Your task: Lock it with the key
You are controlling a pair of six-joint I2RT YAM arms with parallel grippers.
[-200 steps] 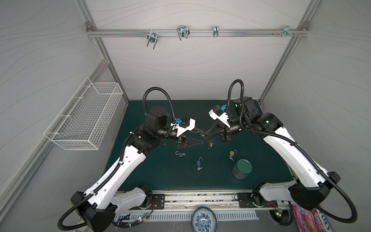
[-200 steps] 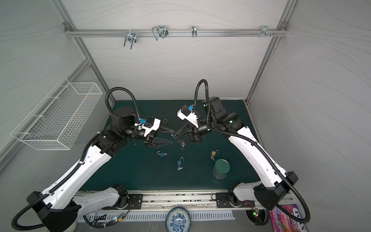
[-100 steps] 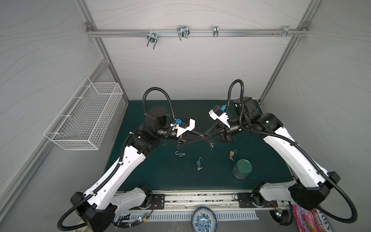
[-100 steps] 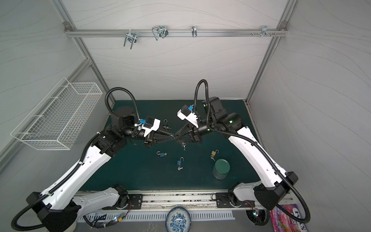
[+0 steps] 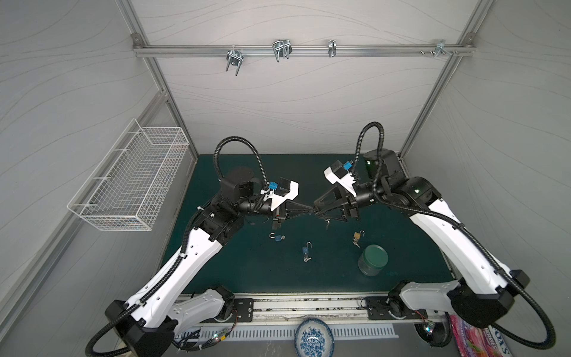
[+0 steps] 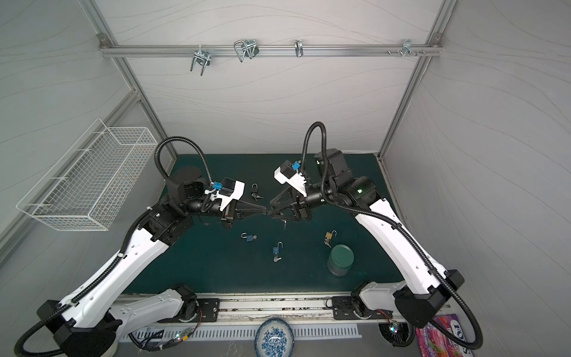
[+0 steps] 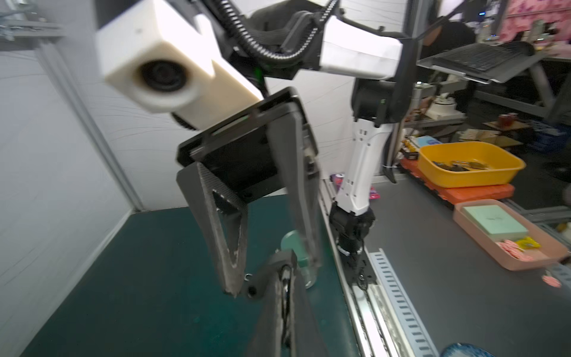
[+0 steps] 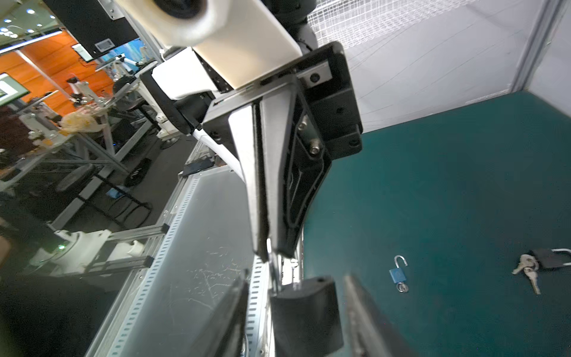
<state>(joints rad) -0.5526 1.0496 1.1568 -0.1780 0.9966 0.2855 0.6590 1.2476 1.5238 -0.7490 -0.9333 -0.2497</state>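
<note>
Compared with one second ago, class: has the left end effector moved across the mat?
No. The left end effector keeps its spot relative to the green jar; only its jaws closed, on the black padlock.

The black padlock [image 8: 306,312] is small, with a matt, round-cornered body and a thin silver shackle. It is held in the air, behind and to the left of the green-lidded jar [image 5: 372,258] in both top views. Its shackle is pinched in the closed tips of the left gripper [image 8: 267,256], and its body sits between the parted fingers of the right gripper [image 8: 296,289]. A key [image 5: 327,223] dangles just under it, too small to tell whether it sits in the keyhole
</note>
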